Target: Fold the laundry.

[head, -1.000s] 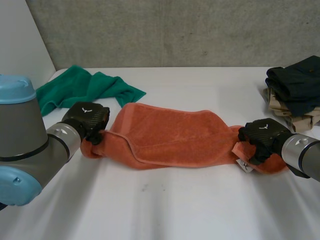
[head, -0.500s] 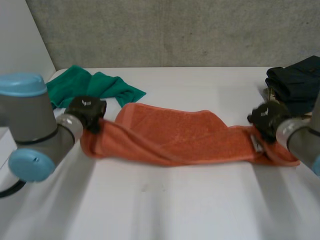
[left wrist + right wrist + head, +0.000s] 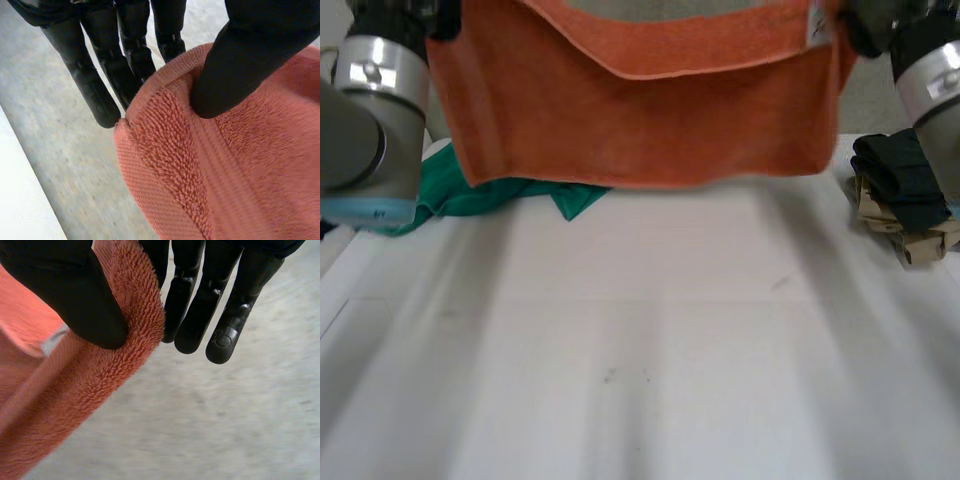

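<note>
- Orange towel [image 3: 640,110]: terry cloth, held up off the desk [image 3: 650,350] and stretched wide between the two hands. It hangs as a broad sheet, with a shorter flap folded over along its upper part. A small white label [image 3: 815,22] sits at the upper corner on the right-hand side.
- Left hand [image 3: 250,50]: pinching one upper corner of the towel, with the thumb pressed onto the hemmed edge and the fingers [image 3: 130,55] straight behind the cloth. Its outermost finger stands clear beside the corner.
- Right hand [image 3: 75,290]: pinching the opposite upper corner, the thick pile edge nipped between the thumb and the nearest finger. The other fingers [image 3: 225,315] are straight alongside and clear of the cloth.
- Green cloth [image 3: 470,190]: rumpled, lying at the far left of the desk and partly hidden behind the towel's lower edge.
- Dark folded garments [image 3: 905,175]: stacked at the far right of the desk on top of beige folded items [image 3: 890,215].
</note>
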Robot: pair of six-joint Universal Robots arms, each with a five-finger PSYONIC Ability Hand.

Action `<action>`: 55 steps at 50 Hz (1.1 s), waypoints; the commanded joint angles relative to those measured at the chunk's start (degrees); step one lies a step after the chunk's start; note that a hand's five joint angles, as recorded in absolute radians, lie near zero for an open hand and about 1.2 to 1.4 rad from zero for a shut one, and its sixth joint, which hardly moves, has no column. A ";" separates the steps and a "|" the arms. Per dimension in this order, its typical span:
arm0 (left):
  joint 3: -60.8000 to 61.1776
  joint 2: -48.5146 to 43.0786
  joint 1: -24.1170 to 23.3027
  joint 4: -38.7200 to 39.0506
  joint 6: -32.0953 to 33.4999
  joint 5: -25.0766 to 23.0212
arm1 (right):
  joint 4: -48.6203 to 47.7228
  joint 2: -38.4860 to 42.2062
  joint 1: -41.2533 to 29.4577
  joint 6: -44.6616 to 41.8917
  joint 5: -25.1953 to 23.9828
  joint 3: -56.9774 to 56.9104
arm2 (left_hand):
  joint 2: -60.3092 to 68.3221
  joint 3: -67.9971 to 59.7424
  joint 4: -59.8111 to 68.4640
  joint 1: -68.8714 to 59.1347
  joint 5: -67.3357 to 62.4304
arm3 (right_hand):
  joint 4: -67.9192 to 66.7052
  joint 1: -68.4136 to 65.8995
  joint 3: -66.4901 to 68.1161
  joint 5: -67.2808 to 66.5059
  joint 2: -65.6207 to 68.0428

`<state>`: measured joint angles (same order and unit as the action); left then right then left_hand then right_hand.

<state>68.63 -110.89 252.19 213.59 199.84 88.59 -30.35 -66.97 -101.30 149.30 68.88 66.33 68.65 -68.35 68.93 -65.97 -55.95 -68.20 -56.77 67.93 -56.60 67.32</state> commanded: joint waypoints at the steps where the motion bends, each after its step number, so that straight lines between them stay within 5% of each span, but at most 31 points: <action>1: 19.22 4.62 2.24 -4.84 0.29 -0.43 | 18.29 -2.64 8.57 1.87 -15.87 9.51 | 11.35 -11.65 11.07 -14.03 -14.05 | -11.80 -23.23 12.07 -13.40 12.68; 8: 29.80 4.71 2.51 -7.22 0.11 -0.61 | 29.36 -1.51 14.99 -11.44 -26.33 21.18 | 11.35 -11.65 11.07 -14.03 -14.05 | -11.80 -23.23 12.07 -13.40 12.68; 15: 32.00 4.27 1.46 -7.49 0.03 -0.52 | 41.04 3.51 15.00 -35.09 -24.07 27.10 | 11.35 -11.65 11.07 -14.03 -14.05 | -11.80 -23.23 12.07 -13.40 12.68; 17: 31.48 4.63 0.84 -7.49 0.03 -0.43 | 42.91 3.86 14.82 -35.57 -23.27 27.01 | 11.35 -11.65 11.07 -14.03 -14.05 | 3.02 -8.40 -2.75 1.42 -2.15; 19: 31.13 4.89 0.67 -7.57 0.03 -0.43 | 43.01 3.95 14.64 -33.22 -22.83 27.01 | 11.35 -11.65 11.07 -14.03 -14.05 | 20.00 8.58 -19.73 18.40 -19.13; 23: 30.07 6.12 0.14 -8.28 0.11 -0.43 | 41.52 3.43 14.99 -25.67 -22.48 27.18 | 11.35 -11.65 11.07 -14.03 -14.05 | 31.48 20.06 -31.21 29.88 -30.60; 30: 29.54 9.28 -0.13 -10.21 -0.24 -0.34 | 37.65 -1.13 15.61 -6.52 -21.16 29.11 | 11.35 -11.65 11.07 -14.03 -14.05 | 36.74 25.32 -36.47 35.14 -35.87; 36: 29.37 10.16 -0.21 -10.21 -0.33 -0.26 | 35.98 -4.31 15.70 4.15 -19.75 30.96 | 11.35 -11.65 11.07 -14.03 -14.05 | 36.75 25.33 -36.48 35.15 -35.87; 44: 28.14 9.99 -0.21 -10.21 -0.50 -0.26 | 33.26 -5.02 15.35 17.06 -7.29 34.12 | 11.35 -11.65 11.07 -14.03 -14.05 | 36.24 24.82 -35.97 34.64 -35.37; 49: 27.96 9.46 -0.21 -10.21 -0.59 -0.25 | 27.46 -4.58 14.03 19.27 -0.43 36.50 | 11.35 -11.65 11.07 -14.03 -14.05 | 33.73 22.31 -33.46 32.13 -32.86; 55: 27.96 9.29 0.14 -10.30 -1.29 -0.26 | 24.46 -2.91 10.08 19.19 0.99 36.42 | 11.35 -11.65 11.07 -14.03 -14.05 | 30.19 18.77 -29.92 28.59 -29.32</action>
<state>96.56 -101.34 251.99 203.35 199.12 88.34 -2.43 -71.54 -87.76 168.75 67.82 102.51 68.76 -68.52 68.98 -65.97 -55.95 -30.30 -27.10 30.37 -20.33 30.53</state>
